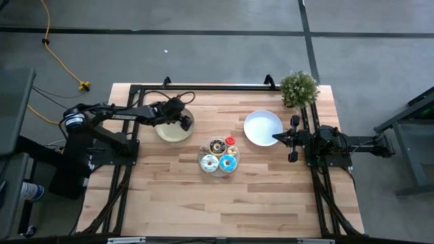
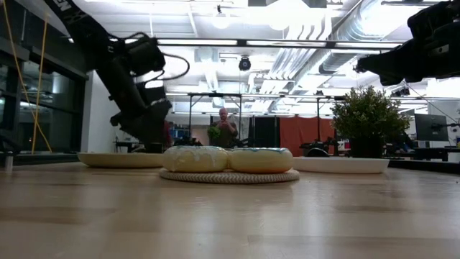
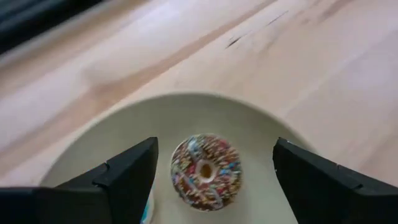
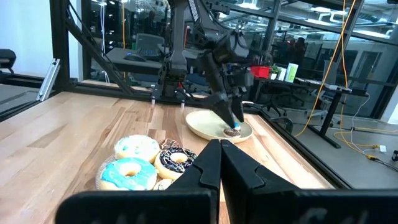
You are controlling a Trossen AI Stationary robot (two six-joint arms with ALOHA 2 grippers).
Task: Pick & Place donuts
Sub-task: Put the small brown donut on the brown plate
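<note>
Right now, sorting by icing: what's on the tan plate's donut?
Chocolate with rainbow sprinkles; left wrist view.

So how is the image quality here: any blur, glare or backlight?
Left wrist view: the sprinkled donut on the tan plate is slightly smeared. Low view: bright ceiling lights leave the left arm nearly a silhouette, and the near table is soft. High view: even light, no glare.
</note>
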